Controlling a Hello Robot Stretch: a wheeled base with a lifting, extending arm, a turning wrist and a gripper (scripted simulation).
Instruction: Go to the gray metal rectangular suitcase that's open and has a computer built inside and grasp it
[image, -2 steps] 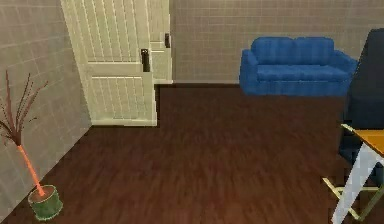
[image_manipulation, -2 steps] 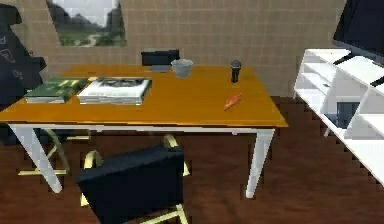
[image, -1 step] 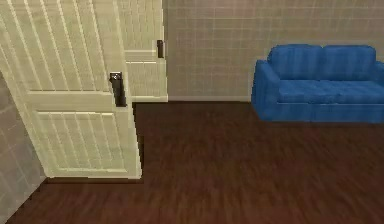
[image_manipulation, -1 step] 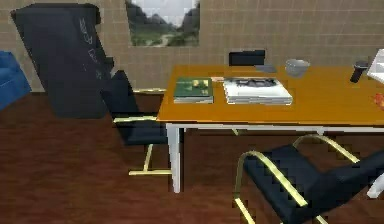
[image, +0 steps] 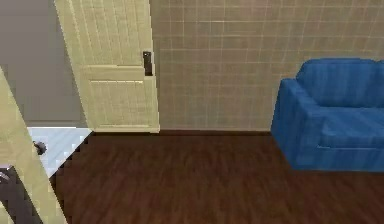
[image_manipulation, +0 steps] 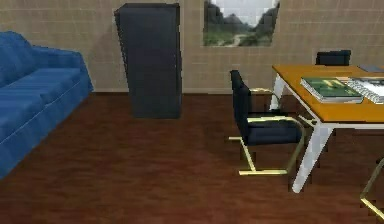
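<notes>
Where the forward view looks ahead, a cream panelled door (image: 110, 60) with a dark handle (image: 147, 63) stands in a beige tiled wall (image: 220, 60). To the right of the door, a blue sofa (image: 335, 110) is on the dark wooden floor (image: 180, 170). At this view's left a pale floor (image: 55, 140) lies beyond the doorway.

In the arm side view the blue sofa (image_manipulation: 35, 95) is at the left. A tall dark cabinet (image_manipulation: 150, 60) stands against the wall, and a landscape picture (image_manipulation: 240, 22) hangs to the right of it. At the right is a table (image_manipulation: 300, 75) with an orange top and white legs. A dark chair (image_manipulation: 255, 115) with a brass-coloured frame stands just beside the table, and a second chair (image_manipulation: 333, 57) is behind it.

On the table lies a flat greenish thing (image_manipulation: 335, 90), and just beside it, at the picture's right edge, a pale grey thing (image_manipulation: 372, 90). I cannot tell if either of them is the suitcase, so I cannot say where it is. The state of the pincer I cannot tell either.
</notes>
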